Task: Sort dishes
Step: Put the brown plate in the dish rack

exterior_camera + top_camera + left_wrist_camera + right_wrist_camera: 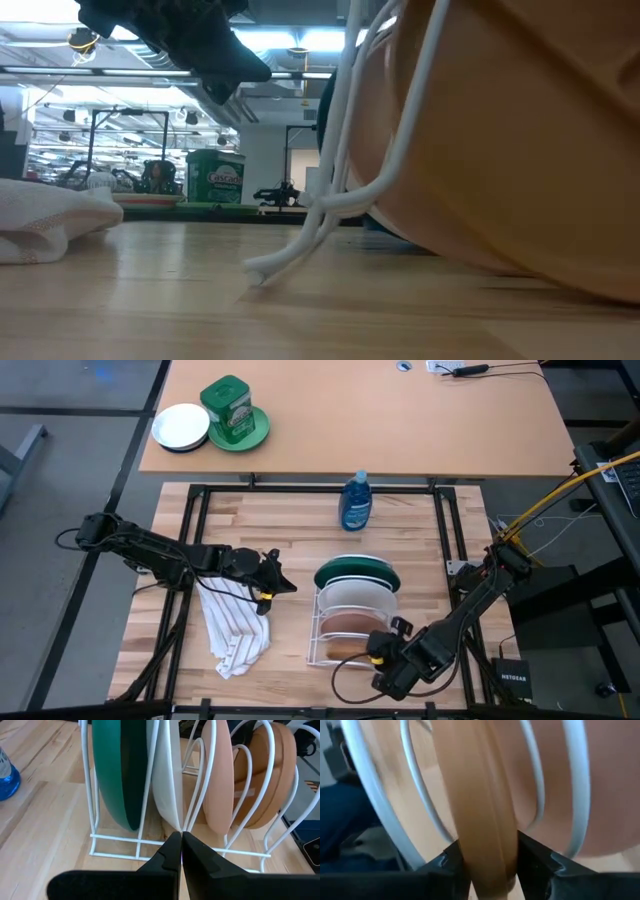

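The right claw (487, 865) is grasping the brown plate (480, 805) in the rack (335, 650); next, release. The left claw (181, 851), clenched, is waiting beside the rack.

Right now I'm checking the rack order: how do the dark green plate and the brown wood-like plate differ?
The dark green plate stands in the rack's end slot nearest the blue bottle, untouched; the brown wood-like plate stands in the opposite end slot, its rim between the right gripper's fingers. Both stand on edge in the white wire rack.
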`<control>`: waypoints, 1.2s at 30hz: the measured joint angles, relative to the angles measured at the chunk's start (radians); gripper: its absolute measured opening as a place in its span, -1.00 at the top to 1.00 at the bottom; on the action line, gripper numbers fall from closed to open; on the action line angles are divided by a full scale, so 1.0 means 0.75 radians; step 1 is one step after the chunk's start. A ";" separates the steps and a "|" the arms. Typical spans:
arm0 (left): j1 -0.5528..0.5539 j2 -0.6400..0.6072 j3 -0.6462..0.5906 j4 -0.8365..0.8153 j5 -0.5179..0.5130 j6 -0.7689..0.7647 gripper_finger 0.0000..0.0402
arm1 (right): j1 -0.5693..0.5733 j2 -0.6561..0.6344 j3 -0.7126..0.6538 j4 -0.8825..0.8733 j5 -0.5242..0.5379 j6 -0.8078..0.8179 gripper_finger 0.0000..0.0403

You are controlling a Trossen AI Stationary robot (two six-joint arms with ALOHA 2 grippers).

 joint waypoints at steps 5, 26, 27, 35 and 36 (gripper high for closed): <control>0.000 0.000 0.000 0.000 0.000 0.000 0.97 | 0.000 0.000 -0.001 -0.005 -0.125 -0.002 0.30; 0.000 0.000 0.000 0.001 0.000 -0.002 0.97 | 0.003 -0.001 0.000 0.011 -0.076 -0.018 0.29; 0.000 0.000 0.000 0.001 0.000 -0.004 0.97 | 0.003 -0.001 0.000 0.011 -0.076 -0.018 0.29; 0.001 -0.044 0.000 -0.002 0.000 -0.001 0.97 | 0.002 -0.001 0.000 0.012 -0.068 -0.018 0.14; 0.001 -0.067 0.000 -0.001 0.000 -0.001 0.97 | 0.002 -0.001 0.000 0.012 -0.066 -0.018 0.10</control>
